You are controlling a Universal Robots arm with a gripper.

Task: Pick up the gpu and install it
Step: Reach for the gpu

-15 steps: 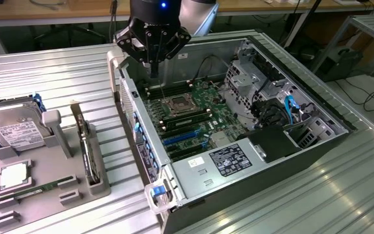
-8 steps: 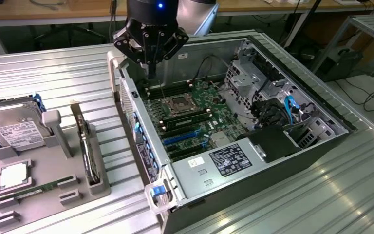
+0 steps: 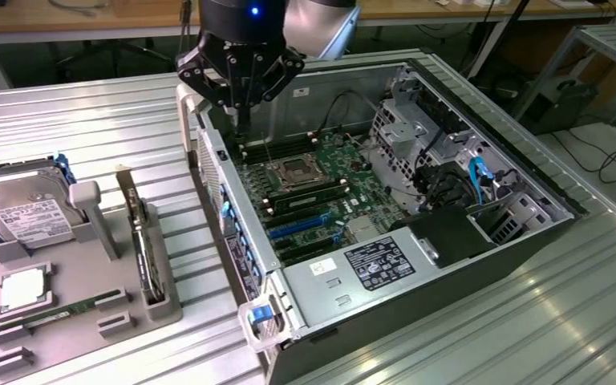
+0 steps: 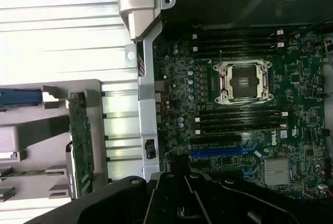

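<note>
The gpu (image 3: pixel 143 245) stands edge-on, thin and dark, in a slot of the grey holder (image 3: pixel 105 277) at the exterior view's left. In the wrist view the gpu (image 4: pixel 80 140) is a narrow green card upright in that holder. My gripper (image 3: pixel 235 111) hangs over the far left corner of the open computer case (image 3: pixel 233 241), well away from the gpu. Its fingers come together at the tip with nothing between them. The gripper's (image 4: pixel 179 185) dark body shows low in the wrist view, over the motherboard (image 4: pixel 234 104). Blue expansion slots (image 3: pixel 302 228) lie bare on the board.
A silver hard drive (image 3: pixel 25 212), a CPU (image 3: pixel 19 290) and a narrow RAM stick (image 3: pixel 57 314) also sit on the holder. The case's drive cage (image 3: pixel 426 136), power supply (image 3: pixel 378 261) and cables crowd its right side. Ribbed metal tabletop (image 3: pixel 83 120) surrounds everything.
</note>
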